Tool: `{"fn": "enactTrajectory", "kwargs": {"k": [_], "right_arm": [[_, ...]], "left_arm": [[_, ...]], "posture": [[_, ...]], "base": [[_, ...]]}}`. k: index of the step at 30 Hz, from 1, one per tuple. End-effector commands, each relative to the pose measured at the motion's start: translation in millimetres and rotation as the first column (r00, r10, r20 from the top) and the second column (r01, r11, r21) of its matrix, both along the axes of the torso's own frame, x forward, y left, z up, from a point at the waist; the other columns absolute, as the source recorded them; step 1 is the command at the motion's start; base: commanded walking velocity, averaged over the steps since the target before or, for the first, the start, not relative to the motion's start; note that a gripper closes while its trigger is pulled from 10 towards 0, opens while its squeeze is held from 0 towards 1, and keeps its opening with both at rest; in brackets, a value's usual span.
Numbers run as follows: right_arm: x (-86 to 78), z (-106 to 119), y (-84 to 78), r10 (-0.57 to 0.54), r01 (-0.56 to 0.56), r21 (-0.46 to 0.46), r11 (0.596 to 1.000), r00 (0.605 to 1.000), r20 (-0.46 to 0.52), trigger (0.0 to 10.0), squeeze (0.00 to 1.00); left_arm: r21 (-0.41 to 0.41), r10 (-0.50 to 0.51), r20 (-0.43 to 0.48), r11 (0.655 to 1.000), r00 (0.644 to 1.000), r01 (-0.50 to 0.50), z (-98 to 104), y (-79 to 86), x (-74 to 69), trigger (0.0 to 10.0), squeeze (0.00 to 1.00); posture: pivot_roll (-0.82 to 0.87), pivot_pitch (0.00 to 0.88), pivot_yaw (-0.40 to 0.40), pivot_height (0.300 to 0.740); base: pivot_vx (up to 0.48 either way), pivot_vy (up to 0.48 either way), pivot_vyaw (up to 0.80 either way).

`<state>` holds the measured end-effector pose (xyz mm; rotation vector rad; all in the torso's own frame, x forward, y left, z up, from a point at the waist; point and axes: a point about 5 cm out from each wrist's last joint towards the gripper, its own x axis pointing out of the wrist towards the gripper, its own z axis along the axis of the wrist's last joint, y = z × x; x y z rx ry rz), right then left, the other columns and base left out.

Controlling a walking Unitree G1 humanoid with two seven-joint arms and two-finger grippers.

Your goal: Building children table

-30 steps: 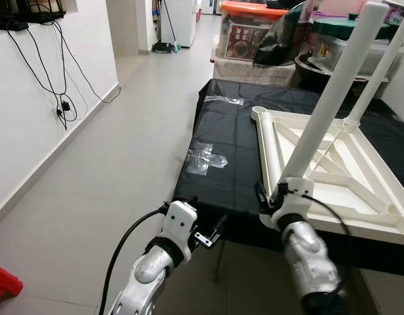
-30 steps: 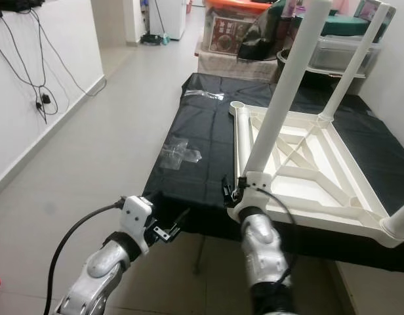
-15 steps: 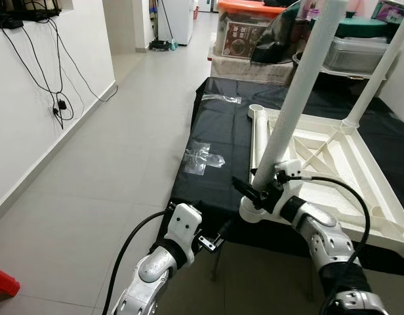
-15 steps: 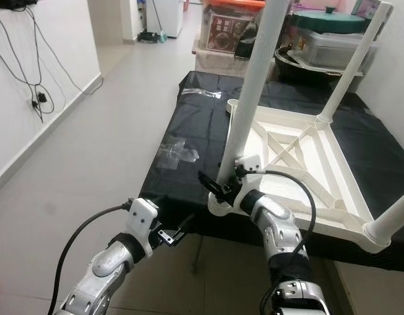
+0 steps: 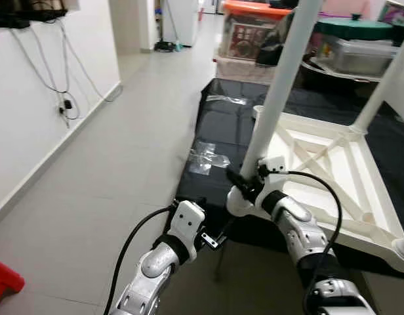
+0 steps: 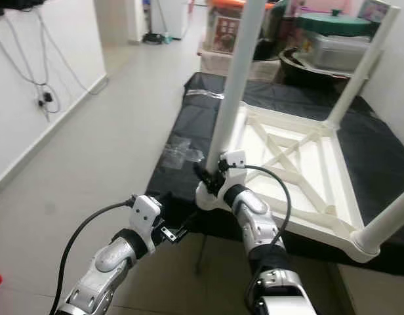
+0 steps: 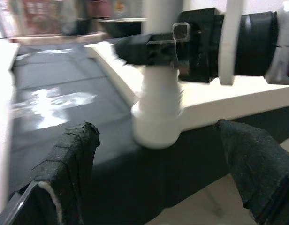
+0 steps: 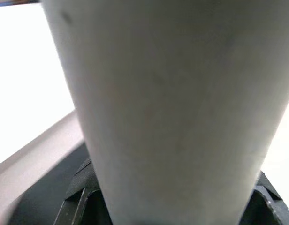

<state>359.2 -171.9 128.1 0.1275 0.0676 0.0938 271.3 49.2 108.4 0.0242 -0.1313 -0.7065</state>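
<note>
White tubular leg [image 5: 275, 92] in right end effector [image 5: 244, 186]

Setting: home interior, hallway or utility area. Pale tiled floor [image 5: 103, 177] is running along a white wall [image 5: 31, 98] with loose cables [image 5: 64, 72] hanging from it. Plastic storage boxes [image 5: 251, 29] and covered containers [image 5: 353, 49] are sitting stacked beyond a black-covered table [image 5: 222, 131].

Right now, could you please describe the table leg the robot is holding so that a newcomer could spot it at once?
Find the upturned white table frame on the black sheet. Several white legs stand up from its corners. The one meant, the near-corner leg, is the only one with the right tool clamped round its base.
</note>
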Motion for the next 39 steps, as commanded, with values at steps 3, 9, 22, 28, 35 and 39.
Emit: {"fn": "enactTrajectory", "kwargs": {"k": [3,9,22,28,35,39], "right_arm": [[-19.0,-25,-42.4,-0.405,0.408,-0.006,0.913,0.905,-0.133,0.0,0.00],[-38.1,-28,-42.4,-0.612,0.617,0.002,0.787,0.781,-0.126,0.0,0.00],[-28.3,-6,-1.1,-0.435,0.429,0.079,0.900,0.896,0.090,10.0,0.00],[-23.2,1,-18.8,-0.195,0.186,0.072,0.980,0.970,0.144,10.0,0.00],[-23.3,4,-15.7,0.259,-0.266,0.062,0.962,0.960,0.107,10.0,0.00],[-18.6,7,-11.8,0.429,-0.433,0.038,0.901,0.900,0.079,10.0,0.00]], "left_arm": [[0.008,-0.006,0.005,1.000,1.000,0.006,0,-0.3,1.8,10.0,0.00],[0.012,-0.011,0.010,1.000,1.000,0.011,0,-0.5,3.0,10.0,0.00],[0.030,-0.031,0.029,0.999,0.999,0.030,1,-0.8,6.3,10.0,0.00],[0.040,-0.046,0.037,0.998,0.998,0.044,2,-3.4,8.5,10.0,0.00],[0.043,-0.047,0.040,0.998,0.998,0.045,3,-5.1,11.5,10.0,0.00],[0.046,-0.050,0.044,0.998,0.998,0.048,3,-6.0,12.3,10.0,0.00]], "posture": [[0.10,0.000,-0.070,0.740],[0.10,0.000,-0.065,0.740],[0.09,0.000,-0.048,0.740],[0.09,0.000,-0.045,0.740],[0.10,0.000,-0.042,0.740],[0.10,0.000,-0.044,0.740]], "base": [[0.000,0.000,0.00],[0.000,0.000,0.00],[0.000,0.000,0.00],[0.000,0.000,0.00],[0.000,0.000,0.00],[0.000,0.000,0.00]]}}
